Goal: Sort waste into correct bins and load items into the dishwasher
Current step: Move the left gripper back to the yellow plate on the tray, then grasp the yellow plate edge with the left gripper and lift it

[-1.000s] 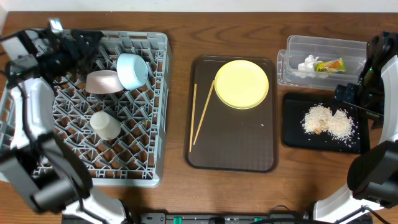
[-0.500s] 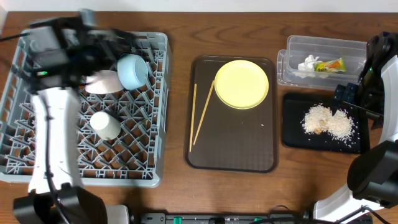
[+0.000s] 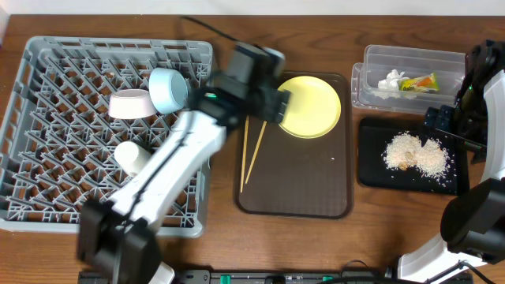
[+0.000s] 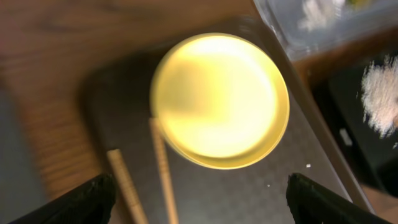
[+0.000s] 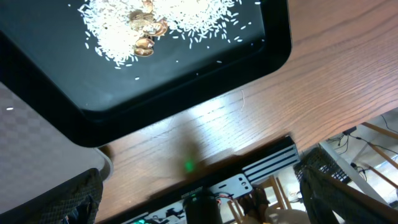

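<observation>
My left gripper (image 3: pixel 274 102) is open and empty, hovering over the left edge of the yellow plate (image 3: pixel 309 106) on the brown serving tray. In the left wrist view the plate (image 4: pixel 221 99) lies just ahead of the open jaws (image 4: pixel 199 200), with two chopsticks (image 4: pixel 160 167) to its left. The chopsticks (image 3: pixel 251 148) lie on the tray's left side. The grey rack (image 3: pixel 47 118) holds the pink bowl (image 3: pixel 130 103), blue bowl (image 3: pixel 167 89) and white cup (image 3: pixel 132 158). My right gripper (image 3: pixel 444 125) is open and empty over the black tray's (image 3: pixel 371 173) far edge.
The clear tub (image 3: pixel 410 57) at back right holds the white tissue (image 3: pixel 390 80) and green-and-yellow wrapper (image 3: pixel 420 82). Rice crumbs (image 3: pixel 414 154) lie in the black tray, also in the right wrist view (image 5: pixel 155 22). The brown serving tray (image 3: pixel 296 193) sits mid-table.
My left arm has swung from the rack's far left corner rightward to above the serving tray, next to the yellow plate. The right arm has not moved.
</observation>
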`<control>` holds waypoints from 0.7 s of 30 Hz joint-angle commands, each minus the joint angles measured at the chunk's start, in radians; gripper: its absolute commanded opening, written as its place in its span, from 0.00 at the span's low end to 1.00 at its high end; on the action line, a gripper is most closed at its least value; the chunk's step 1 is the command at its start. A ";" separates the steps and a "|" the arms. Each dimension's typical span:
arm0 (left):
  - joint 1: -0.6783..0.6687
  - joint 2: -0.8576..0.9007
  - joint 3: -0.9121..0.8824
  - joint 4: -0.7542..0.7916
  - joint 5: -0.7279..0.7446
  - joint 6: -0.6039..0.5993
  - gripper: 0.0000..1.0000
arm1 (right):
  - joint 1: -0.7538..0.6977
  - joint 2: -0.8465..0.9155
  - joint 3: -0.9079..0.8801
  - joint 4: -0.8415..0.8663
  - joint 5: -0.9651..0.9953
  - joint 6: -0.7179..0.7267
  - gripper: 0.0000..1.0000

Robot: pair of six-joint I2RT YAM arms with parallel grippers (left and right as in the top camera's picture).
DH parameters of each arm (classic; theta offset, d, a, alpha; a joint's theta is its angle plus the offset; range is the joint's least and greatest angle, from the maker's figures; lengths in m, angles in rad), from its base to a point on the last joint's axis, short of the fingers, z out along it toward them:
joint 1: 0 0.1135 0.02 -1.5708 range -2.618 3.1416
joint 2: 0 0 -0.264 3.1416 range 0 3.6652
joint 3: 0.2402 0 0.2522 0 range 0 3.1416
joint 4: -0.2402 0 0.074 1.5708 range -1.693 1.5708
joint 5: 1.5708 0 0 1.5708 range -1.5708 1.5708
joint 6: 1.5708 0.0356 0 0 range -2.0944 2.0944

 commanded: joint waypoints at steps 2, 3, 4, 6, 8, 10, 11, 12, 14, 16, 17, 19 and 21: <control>-0.075 0.104 -0.002 0.051 -0.057 0.043 0.89 | -0.005 0.006 0.005 -0.001 0.006 0.008 0.99; -0.093 0.125 -0.002 0.066 -0.057 0.052 0.89 | -0.005 0.006 0.005 -0.001 0.006 0.008 0.99; -0.112 0.148 -0.002 0.082 -0.057 0.069 0.89 | -0.006 0.006 0.005 -0.001 0.006 0.008 0.99; -0.142 0.187 -0.002 0.108 -0.057 0.095 0.89 | -0.005 0.006 0.005 -0.001 0.005 0.008 0.99; -0.171 0.225 -0.002 0.136 -0.058 0.111 0.90 | -0.006 0.006 0.005 -0.001 0.006 0.008 0.99; -0.191 0.256 -0.002 0.156 -0.058 0.117 0.89 | -0.005 0.006 0.005 -0.001 0.005 0.008 0.99; -0.201 0.277 -0.002 0.170 -0.058 0.117 0.89 | -0.006 0.006 0.005 -0.001 0.006 0.008 0.99; -0.207 0.293 -0.002 0.182 -0.058 0.117 0.89 | -0.005 0.006 0.005 -0.001 0.005 0.008 0.99; -0.215 0.325 -0.002 0.207 -0.057 0.117 0.89 | -0.006 0.006 0.005 -0.003 0.005 0.008 0.99; -0.218 0.356 -0.002 0.227 -0.057 0.117 0.89 | -0.005 0.006 0.005 -0.005 0.005 0.008 0.99; -0.219 0.369 -0.002 0.233 -0.057 0.117 0.89 | -0.005 0.006 0.005 -0.005 0.005 0.008 0.99; -0.219 0.391 -0.002 0.237 -0.057 0.117 0.89 | -0.005 0.006 0.005 -0.005 0.005 0.008 0.99; -0.219 0.410 -0.002 0.236 -0.057 0.117 0.89 | -0.006 0.006 0.005 -0.005 0.005 0.008 0.99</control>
